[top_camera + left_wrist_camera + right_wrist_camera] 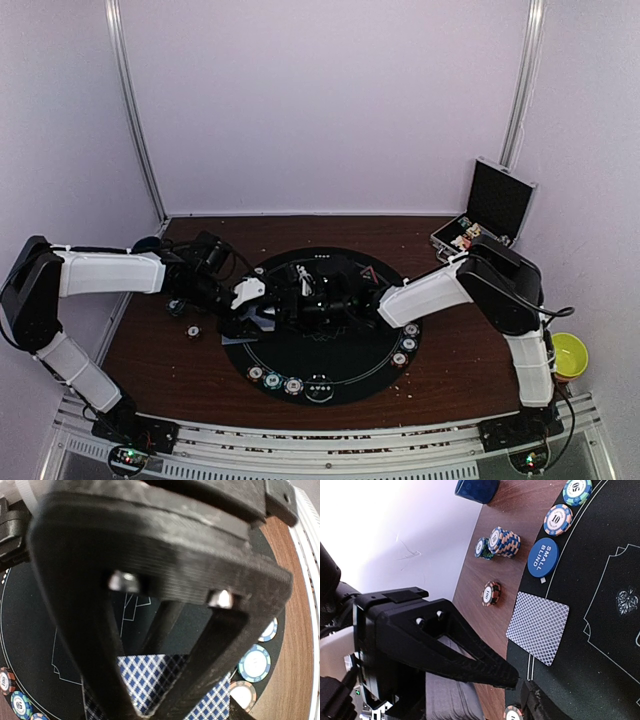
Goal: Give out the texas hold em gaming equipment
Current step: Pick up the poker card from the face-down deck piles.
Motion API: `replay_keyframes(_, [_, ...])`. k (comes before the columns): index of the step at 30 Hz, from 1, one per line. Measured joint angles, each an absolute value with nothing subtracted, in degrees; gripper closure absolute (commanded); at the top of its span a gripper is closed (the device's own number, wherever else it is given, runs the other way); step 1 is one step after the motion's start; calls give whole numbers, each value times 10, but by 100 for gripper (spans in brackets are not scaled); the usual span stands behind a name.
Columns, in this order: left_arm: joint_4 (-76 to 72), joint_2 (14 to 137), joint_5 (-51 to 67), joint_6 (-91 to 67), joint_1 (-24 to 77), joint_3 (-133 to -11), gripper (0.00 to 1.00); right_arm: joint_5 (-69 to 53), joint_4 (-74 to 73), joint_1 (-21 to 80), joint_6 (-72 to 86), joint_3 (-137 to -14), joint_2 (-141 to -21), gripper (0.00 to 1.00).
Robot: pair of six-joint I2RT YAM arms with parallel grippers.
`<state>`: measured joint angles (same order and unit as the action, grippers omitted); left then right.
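A black round poker mat [345, 378] lies mid-table. My left gripper [256, 300] and right gripper [302, 300] meet tip to tip over its left half. In the left wrist view my black fingers close to a point [145, 713] on blue-checked playing cards [150, 680]. In the right wrist view my gripper [525, 692] shows a narrow gap between two black tips, and a grey card stack [450, 697] sits behind them. One card [537, 627] lies face down on the mat beside the blue SMALL BLIND disc [542, 557]. Poker chips [272, 380] line the mat's near rim.
Chip stacks [502, 541] and a single chip [490, 593] stand on the wood left of the mat, near a dark blue container [477, 487]. An open silver-edged case [490, 215] stands at the back right. A yellow bowl [568, 355] sits at the right edge.
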<state>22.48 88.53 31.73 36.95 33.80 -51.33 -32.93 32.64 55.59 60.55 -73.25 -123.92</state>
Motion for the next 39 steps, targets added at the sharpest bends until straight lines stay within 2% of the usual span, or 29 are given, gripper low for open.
replay_keyframes(11, [228,891,313,369,338,-513,60,-325,316,556,573,-715,-1227,71])
replay_keyframes(31, [228,895,308,369,338,-513,60,-336,323,541,569,-653,-1176,87])
replay_keyframes(36, [228,895,307,369,338,-513,60,-343,329,540,571,-646,-1172,100])
replay_keyframes(39, [230,896,308,369,338,-513,60,-351,345,540,578,-637,-1166,100])
